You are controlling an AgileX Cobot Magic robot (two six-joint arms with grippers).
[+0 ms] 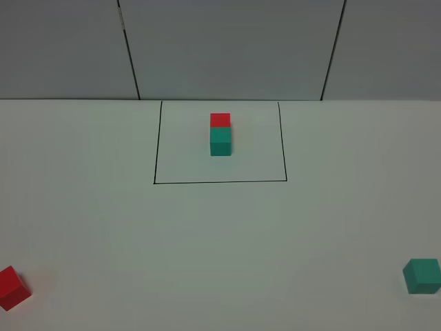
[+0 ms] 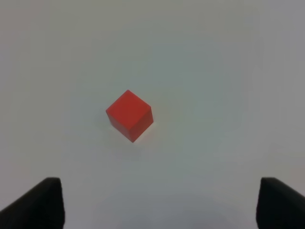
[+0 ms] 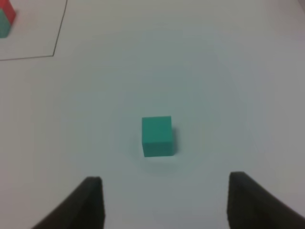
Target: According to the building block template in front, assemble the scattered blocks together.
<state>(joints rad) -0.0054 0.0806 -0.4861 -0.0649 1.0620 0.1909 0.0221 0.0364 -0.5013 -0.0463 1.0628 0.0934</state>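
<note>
Framed template point(image 1: 220, 134) — white table point(image 1: 220, 248), grey wall point(image 1: 227, 48)

Fig. 1. I am looking at a lab test bench: a plain white table point(image 1: 220, 262), grey wall panels point(image 1: 227, 48) behind, and a black outline point(image 1: 220, 182) drawn around two joined cubes point(image 1: 220, 134).

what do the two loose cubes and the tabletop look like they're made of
Red cube: probably painted wood or hard plastic; matte, even colour, crisp edges, no glare. Teal cube: likely the same; matte, sharp corners. Tabletop: maybe white laminate or coated board; smooth, no grain shows.
</note>
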